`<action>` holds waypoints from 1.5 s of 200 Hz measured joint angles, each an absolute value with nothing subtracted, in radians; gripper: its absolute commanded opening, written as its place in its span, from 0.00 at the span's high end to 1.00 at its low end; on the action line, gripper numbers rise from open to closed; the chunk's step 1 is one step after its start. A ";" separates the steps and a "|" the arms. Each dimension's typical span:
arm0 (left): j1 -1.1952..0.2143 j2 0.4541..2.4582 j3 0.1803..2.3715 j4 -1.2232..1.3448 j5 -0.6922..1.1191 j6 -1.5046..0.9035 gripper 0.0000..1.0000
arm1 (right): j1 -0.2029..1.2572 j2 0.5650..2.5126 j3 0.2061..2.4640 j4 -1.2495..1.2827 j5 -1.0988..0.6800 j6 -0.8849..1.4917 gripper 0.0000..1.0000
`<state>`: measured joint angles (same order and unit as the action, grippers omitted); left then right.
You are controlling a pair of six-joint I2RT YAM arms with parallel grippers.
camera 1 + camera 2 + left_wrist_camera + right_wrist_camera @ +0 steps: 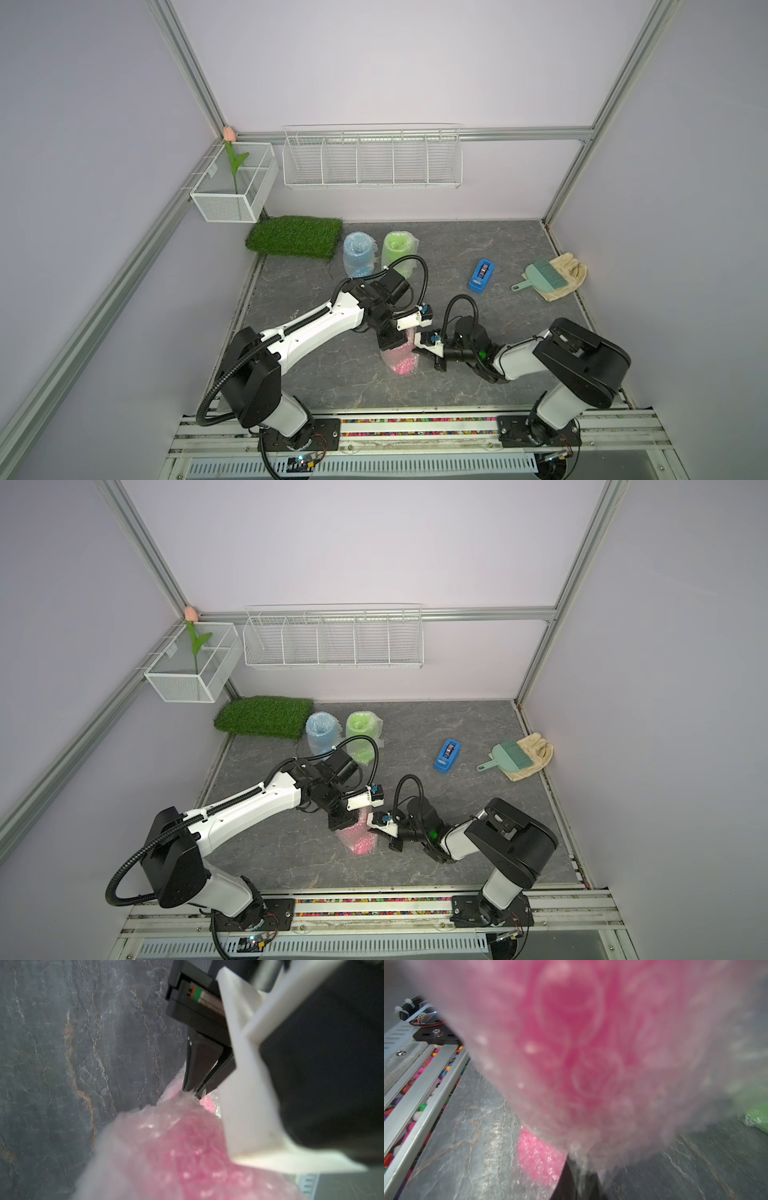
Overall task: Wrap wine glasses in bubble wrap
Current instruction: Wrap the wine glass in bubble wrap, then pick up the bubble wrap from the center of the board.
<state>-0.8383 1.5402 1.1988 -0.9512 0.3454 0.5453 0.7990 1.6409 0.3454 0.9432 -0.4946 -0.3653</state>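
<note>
Shows right end effector (190, 1091) pinching bubble wrap (166, 1126) around pink wine glass (402, 365). Cannot tell state of left end effector (391, 343) above.

In both top views a table (519, 374) fills the lower middle of the frame. At its back left corner lies a grass mat (295, 236). Just right of the mat, side by side, stand the left rear goblet (359, 253) and the right rear goblet (399, 251), each wrapped. Right of centre sits a tape dispenser (482, 275). Further right, by the table's right edge, a brush (542, 274) lies partly on a glove (575, 270).

In the lower middle is the front goblet (405, 365), inside bubble wrap (395, 361). The left gripper (394, 348) is above it, and the right gripper (417, 353) touches the wrap's right side.

A wire rack (372, 160) hangs at upper centre. At upper left, a mesh basket (224, 203) holds a flower (235, 162).
</note>
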 measured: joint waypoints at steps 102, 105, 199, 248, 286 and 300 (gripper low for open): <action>-0.845 1.383 1.333 -1.092 0.233 0.419 0.58 | 0.791 1.641 0.344 0.942 -0.495 -0.365 0.93; -0.845 1.375 1.333 -1.092 0.228 0.411 0.59 | 0.791 1.641 0.344 0.942 -0.495 -0.365 0.93; -0.837 1.270 1.284 -1.033 0.001 -0.153 0.50 | 0.786 1.635 0.353 0.909 -0.495 -0.366 0.93; -0.820 1.304 1.195 -1.013 0.008 -0.231 0.56 | 0.786 1.627 0.357 0.889 -0.495 -0.367 0.93; -0.796 1.361 1.185 -0.995 0.047 -0.239 0.84 | 0.786 1.607 0.360 0.864 -0.494 -0.367 0.91; -0.796 1.369 1.185 -0.991 0.051 -0.243 0.90 | 0.786 1.588 0.360 0.844 -0.489 -0.364 0.77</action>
